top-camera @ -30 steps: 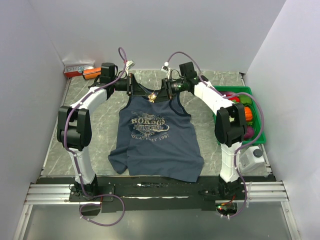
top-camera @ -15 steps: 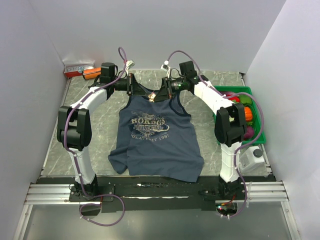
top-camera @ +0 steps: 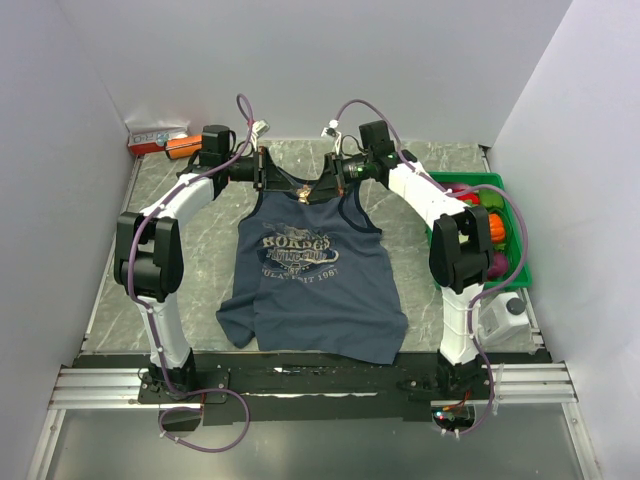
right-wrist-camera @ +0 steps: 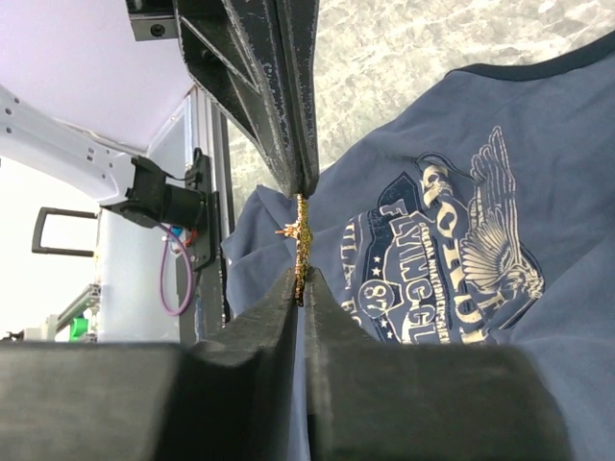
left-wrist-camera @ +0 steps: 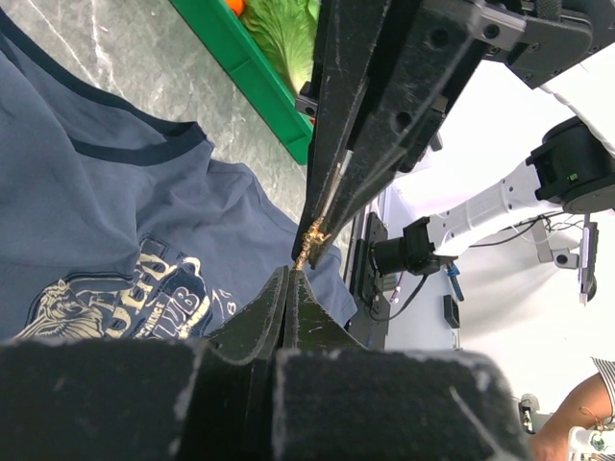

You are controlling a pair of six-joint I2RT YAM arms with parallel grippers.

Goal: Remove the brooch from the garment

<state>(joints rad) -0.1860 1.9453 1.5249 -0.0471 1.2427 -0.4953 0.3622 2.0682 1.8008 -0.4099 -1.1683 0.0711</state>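
**A:** From above, where was the brooch [top-camera: 307, 196]?

**B:** Above the neckline of the garment [top-camera: 310, 290], between the left gripper [top-camera: 295, 189] and right gripper [top-camera: 321, 189], whose tips met there.

**A:** Left wrist view?

**B:** Left jaws were closed, tips touching one end of the brooch [left-wrist-camera: 312, 235]. They held no fabric.

**A:** Right wrist view?

**B:** Right jaws pinched the other end. It seemed gripped and already free of the garment.

Grey marbled table [top-camera: 200, 250], white walls [top-camera: 300, 60] on three sides. Green bin [top-camera: 470, 179] along right edge holds orange piece [top-camera: 497, 226], purple pieces [top-camera: 497, 266] and leafy green [left-wrist-camera: 279, 29]. Orange cylinder [top-camera: 181, 147] in far left corner, red-and-white box [top-camera: 152, 137] right beside it, nearer corner. White device [top-camera: 503, 316] with grey round top at near right corner.
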